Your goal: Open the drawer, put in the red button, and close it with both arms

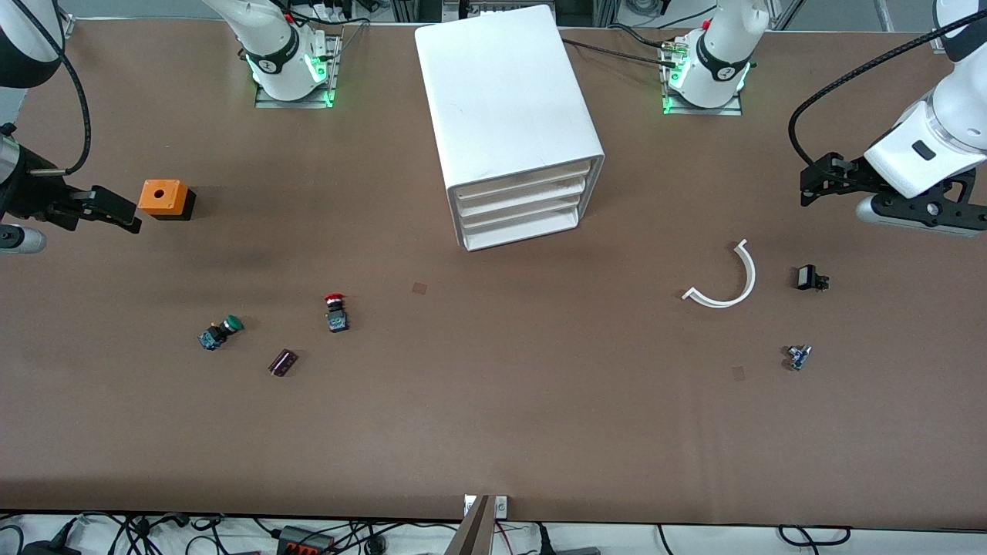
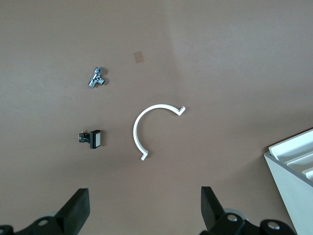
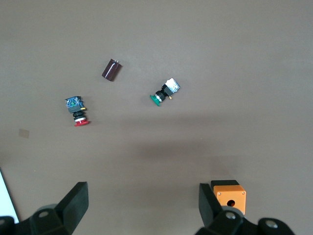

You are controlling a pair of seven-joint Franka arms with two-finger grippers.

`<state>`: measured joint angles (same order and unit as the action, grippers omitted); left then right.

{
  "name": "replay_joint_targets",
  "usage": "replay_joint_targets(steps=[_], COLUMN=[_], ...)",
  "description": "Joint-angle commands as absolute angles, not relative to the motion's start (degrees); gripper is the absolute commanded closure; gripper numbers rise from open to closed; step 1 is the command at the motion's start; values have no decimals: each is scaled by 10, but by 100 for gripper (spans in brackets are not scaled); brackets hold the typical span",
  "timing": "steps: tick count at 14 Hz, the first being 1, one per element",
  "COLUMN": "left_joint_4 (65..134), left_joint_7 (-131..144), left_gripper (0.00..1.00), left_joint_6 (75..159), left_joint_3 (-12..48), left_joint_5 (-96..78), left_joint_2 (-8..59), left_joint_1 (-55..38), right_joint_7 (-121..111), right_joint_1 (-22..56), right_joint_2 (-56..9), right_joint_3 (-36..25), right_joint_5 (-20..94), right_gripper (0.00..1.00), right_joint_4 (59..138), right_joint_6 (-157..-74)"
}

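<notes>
Brown tabletop [image 1: 493,416]: red button [image 1: 335,311] lies well apart from both spread, empty grippers, right gripper [image 3: 142,208] and left gripper [image 2: 145,210]; drawer [image 1: 518,202] closed.

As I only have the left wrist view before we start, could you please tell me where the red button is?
Observer: The red button lies toward the right arm's end of the table, nearer to the front camera than the cabinet.
Operator: Thank you. Is any drawer open yet?
Observer: No, all three are shut, including the second drawer.
Operator: And where is the right gripper, please?
Observer: The right gripper hangs open and empty beside the orange cube. The left gripper is open over the left arm's end of the table.
</notes>
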<state>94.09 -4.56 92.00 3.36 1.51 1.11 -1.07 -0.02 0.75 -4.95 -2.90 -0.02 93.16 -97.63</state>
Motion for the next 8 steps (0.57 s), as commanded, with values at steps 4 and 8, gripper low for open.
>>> replay_joint_targets(steps=[4,8], left_joint_4=[924,923], left_joint_7=[-49,-47], left_gripper=[0,0], left_joint_6=[897,891], left_joint_3=[36,36], left_joint_5=[19,18], left_joint_2=[18,23], left_joint_1=[-11,-13], right_joint_7=[5,6], right_joint_1=[6,6], right_joint_2=[-51,-52], right_joint_3=[-26,-26], right_joint_5=[2,3], right_gripper=[0,0], right_joint_4=[924,924], right_joint_6=[-970,-969])
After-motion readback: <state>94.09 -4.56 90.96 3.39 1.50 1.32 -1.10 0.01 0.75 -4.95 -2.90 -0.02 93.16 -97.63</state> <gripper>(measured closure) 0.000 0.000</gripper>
